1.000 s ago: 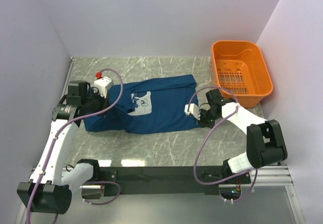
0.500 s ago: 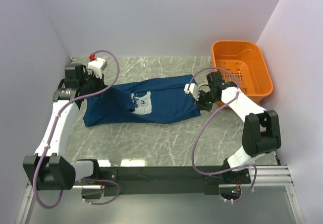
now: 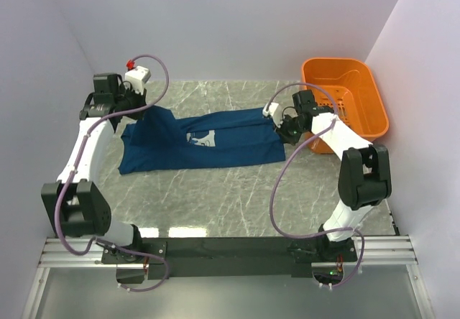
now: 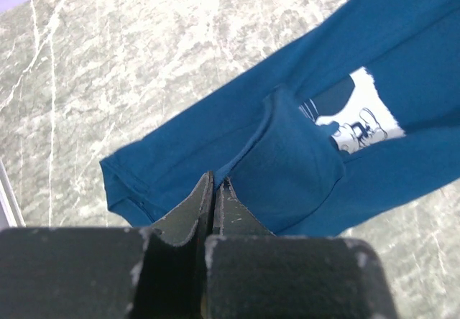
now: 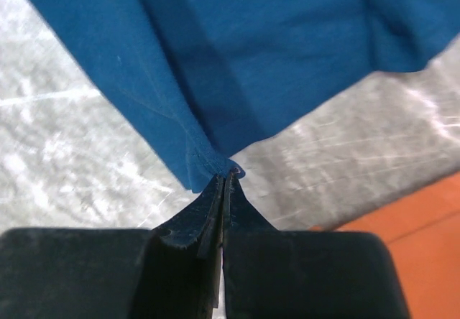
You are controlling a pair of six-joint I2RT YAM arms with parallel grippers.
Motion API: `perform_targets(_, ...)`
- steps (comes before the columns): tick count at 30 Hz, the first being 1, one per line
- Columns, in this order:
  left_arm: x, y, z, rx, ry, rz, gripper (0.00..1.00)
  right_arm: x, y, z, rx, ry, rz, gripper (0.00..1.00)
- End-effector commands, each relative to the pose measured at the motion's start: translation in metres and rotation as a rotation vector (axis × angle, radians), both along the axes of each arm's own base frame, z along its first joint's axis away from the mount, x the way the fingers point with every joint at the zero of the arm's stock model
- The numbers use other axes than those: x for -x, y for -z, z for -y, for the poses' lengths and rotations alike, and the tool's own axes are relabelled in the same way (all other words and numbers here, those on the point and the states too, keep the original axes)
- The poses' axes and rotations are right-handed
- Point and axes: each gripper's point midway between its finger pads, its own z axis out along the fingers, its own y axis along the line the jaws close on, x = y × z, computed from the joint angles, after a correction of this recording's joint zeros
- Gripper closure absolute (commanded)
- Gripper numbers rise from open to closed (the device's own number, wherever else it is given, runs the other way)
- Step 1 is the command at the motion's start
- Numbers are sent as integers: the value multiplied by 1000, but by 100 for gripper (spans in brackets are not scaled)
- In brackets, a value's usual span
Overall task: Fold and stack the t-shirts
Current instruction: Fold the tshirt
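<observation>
One dark navy t-shirt (image 3: 223, 146) lies spread across the marble table, its pale print (image 3: 203, 138) half covered by a fold. My left gripper (image 3: 139, 113) is shut on a pinch of the shirt's left edge and holds it high above the table. The left wrist view shows the closed tips (image 4: 218, 182) biting the t-shirt (image 4: 287, 168) beside the print (image 4: 359, 121). My right gripper (image 3: 279, 122) is shut on the shirt's right corner. In the right wrist view, the tips (image 5: 226, 175) clamp the hem corner of the t-shirt (image 5: 273, 53).
An orange basket (image 3: 379, 103) stands at the back right, close behind the right arm; its wall (image 5: 410, 222) shows in the right wrist view. Walls close in the table on the left, back and right. Purple cables loop from both arms.
Both grippers have carried the shirt's near edge away from me toward the back of the table. The cloth now lies folded over as a narrower band, and the print is partly covered.
</observation>
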Motion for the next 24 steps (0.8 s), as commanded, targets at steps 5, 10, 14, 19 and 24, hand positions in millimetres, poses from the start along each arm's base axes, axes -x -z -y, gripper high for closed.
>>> perform_targets(5,-36,-14,-5,-20,20,62,100,-41,-18,1,-39,140,78,100)
perform_targets(10,-48,2,-6,-25,31,23,100,-47,-14,-2,-53,159,66,100)
perform_targets(14,-55,10,-8,-27,25,6,100,-50,-10,0,-43,181,62,100)
perform_targets(19,-65,19,-10,-36,23,-9,100,-57,-7,2,-40,212,69,100)
perform_targets(24,-70,24,-15,-52,7,-17,100,-63,-8,1,-50,233,74,100)
